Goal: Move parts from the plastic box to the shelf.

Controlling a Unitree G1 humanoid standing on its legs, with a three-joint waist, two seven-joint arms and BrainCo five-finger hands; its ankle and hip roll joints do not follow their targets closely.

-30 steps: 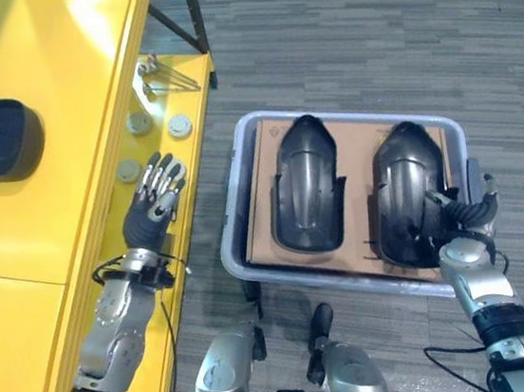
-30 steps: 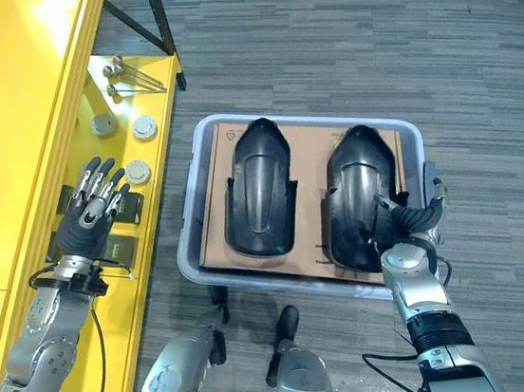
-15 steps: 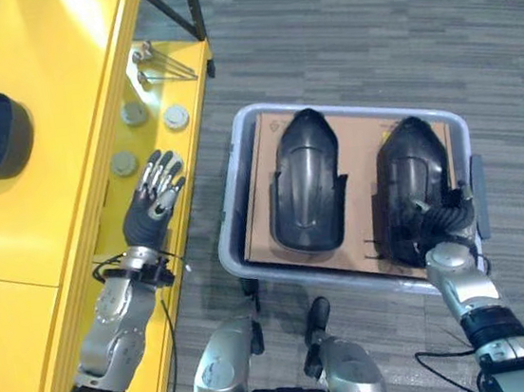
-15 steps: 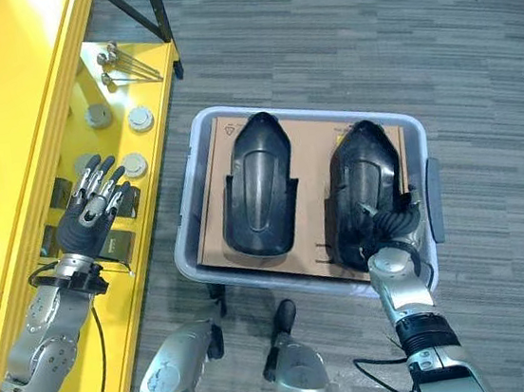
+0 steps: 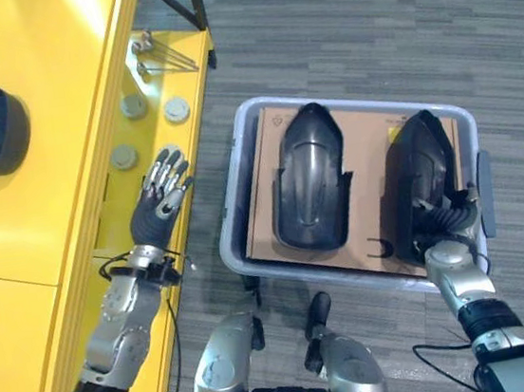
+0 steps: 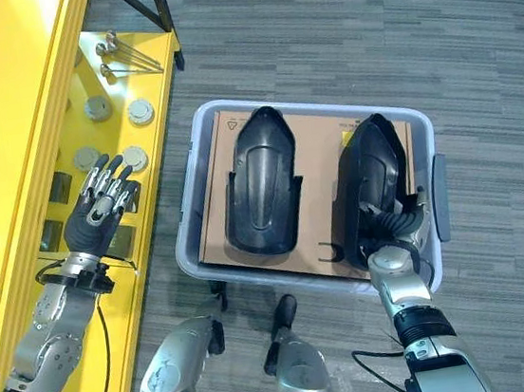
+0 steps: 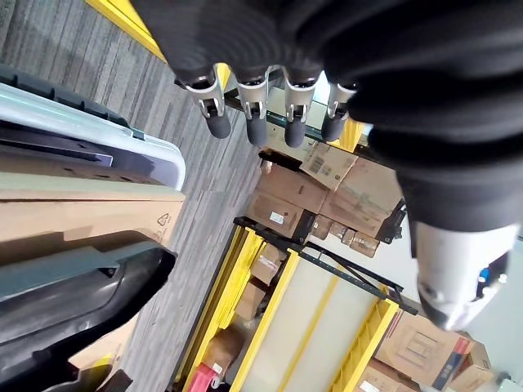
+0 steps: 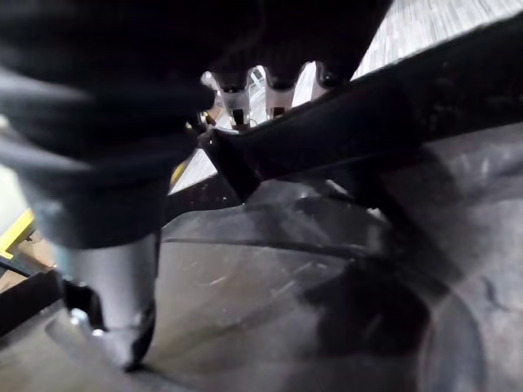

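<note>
Grey plank flooring (image 5: 365, 21) carries our pale plastic box (image 5: 233, 221) beside the yellow metal shelf (image 5: 33, 119). Two black moulded shell parts lie inside on cardboard; our right hand (image 5: 445, 227) presses on the right-hand black part (image 5: 420, 176), tilting it. In the left wrist view, our left hand (image 7: 270, 106) spreads straight fingers, empty. The right wrist view shows fingers (image 8: 234, 91) hooked over the part's edge.

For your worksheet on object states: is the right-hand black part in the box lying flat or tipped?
Tipped: right black part leans to one side, pressed by right hand.
</note>
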